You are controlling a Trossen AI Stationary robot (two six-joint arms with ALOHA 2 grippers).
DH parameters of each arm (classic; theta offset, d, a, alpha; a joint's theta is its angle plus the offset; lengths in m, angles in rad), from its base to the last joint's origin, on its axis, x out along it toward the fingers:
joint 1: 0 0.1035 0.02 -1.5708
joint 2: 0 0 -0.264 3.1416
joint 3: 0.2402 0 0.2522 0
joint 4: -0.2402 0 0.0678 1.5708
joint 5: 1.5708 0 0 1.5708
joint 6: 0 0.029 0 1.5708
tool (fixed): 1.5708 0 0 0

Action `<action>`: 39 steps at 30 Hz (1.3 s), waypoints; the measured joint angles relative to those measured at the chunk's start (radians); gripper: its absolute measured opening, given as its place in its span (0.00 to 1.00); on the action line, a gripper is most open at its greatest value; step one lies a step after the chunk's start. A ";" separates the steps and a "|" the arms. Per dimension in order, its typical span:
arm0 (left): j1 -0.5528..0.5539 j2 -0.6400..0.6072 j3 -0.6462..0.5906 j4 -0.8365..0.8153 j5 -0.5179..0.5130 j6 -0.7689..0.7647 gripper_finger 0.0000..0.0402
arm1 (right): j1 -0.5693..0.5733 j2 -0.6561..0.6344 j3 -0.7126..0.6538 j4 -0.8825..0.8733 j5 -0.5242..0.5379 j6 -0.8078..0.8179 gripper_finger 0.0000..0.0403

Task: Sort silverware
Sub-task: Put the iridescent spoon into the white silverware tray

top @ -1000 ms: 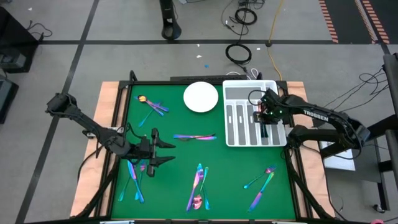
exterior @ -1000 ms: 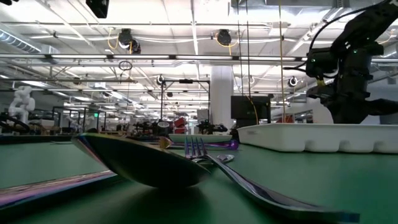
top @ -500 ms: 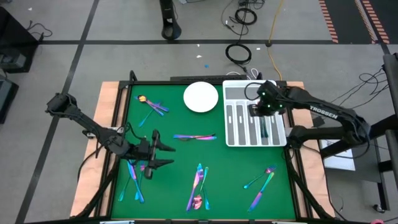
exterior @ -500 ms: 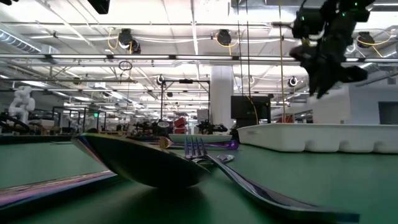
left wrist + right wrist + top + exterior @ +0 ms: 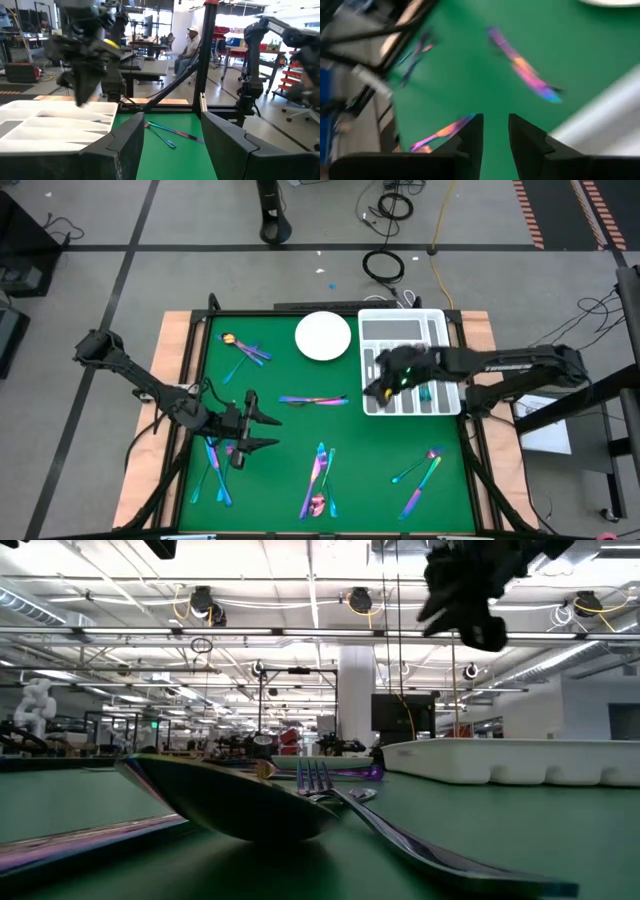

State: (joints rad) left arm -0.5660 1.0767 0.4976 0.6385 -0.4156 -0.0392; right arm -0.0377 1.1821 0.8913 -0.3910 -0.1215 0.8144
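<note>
Silverware (image 5: 313,400) is mostly loose on the green mat (image 5: 290,440) in the high view: a small pile mid-mat, a cluster near the mat's far-left corner (image 5: 243,348), a group under the left gripper (image 5: 262,430), another group at the near edge centre (image 5: 318,480), a pair near-right (image 5: 420,475); at least one piece lies in the white slotted tray (image 5: 440,325). White plate (image 5: 323,336) sits just left of the tray. Left gripper hovers well above the left half of the mat, jaws half open, nothing between them. Right gripper (image 5: 385,385) is above the tray's left edge, arm reaching in from the right; jaws not readable from above. Low view: big spoon (image 5: 230,802) and a fork (image 5: 330,785) fill the foreground, tray wall (image 5: 510,762) at right, right gripper (image 5: 465,590) high above the table, blurred. Left wrist view: own fingers (image 5: 125,145) half open, empty; tray (image 5: 55,125) beside them, two pieces (image 5: 167,132) on the mat beyond, the right arm above the tray, a person seated in the room behind. Right wrist view: own fingers (image 5: 472,132) with a narrow gap, nothing held; loose silverware (image 5: 525,70) on the mat below, blurred.
</note>
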 joint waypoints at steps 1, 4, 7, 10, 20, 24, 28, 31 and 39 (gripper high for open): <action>0.000 0.000 0.000 -0.001 0.000 0.001 0.49 | 0.026 0.026 0.000 0.051 -0.013 -0.013 0.20; 0.001 0.000 0.000 -0.008 0.000 0.002 0.49 | 0.095 0.106 0.000 0.199 -0.042 -0.050 0.20; 0.001 0.000 0.000 -0.037 0.000 0.002 0.49 | 0.152 0.185 0.000 0.320 -0.045 -0.093 0.20; 0.002 0.000 0.000 -0.057 -0.002 0.002 0.49 | 0.201 0.260 0.008 0.397 -0.062 -0.142 0.20; 0.003 -0.002 0.000 -0.204 -0.006 -0.058 0.49 | 0.356 0.543 0.288 0.386 -0.068 -0.534 0.20; 0.003 -0.019 0.001 -0.305 -0.007 -0.148 0.49 | 0.398 0.640 0.422 0.319 -0.064 -0.691 0.20; 0.003 -0.025 0.001 -0.428 -0.008 -0.258 0.49 | 0.430 0.721 0.516 0.284 -0.062 -0.788 0.20; 0.003 -0.025 0.001 -0.537 -0.012 -0.351 0.49 | 0.447 0.773 0.557 0.283 -0.062 -0.840 0.20; 0.003 -0.020 0.001 -0.766 -0.058 -0.616 0.49 | 0.467 0.849 0.612 0.246 -0.059 -0.900 0.20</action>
State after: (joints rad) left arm -0.5629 1.0570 0.4984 -0.1276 -0.4734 -0.6548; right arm 0.4290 2.0315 1.5037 -0.1450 -0.1807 -0.0854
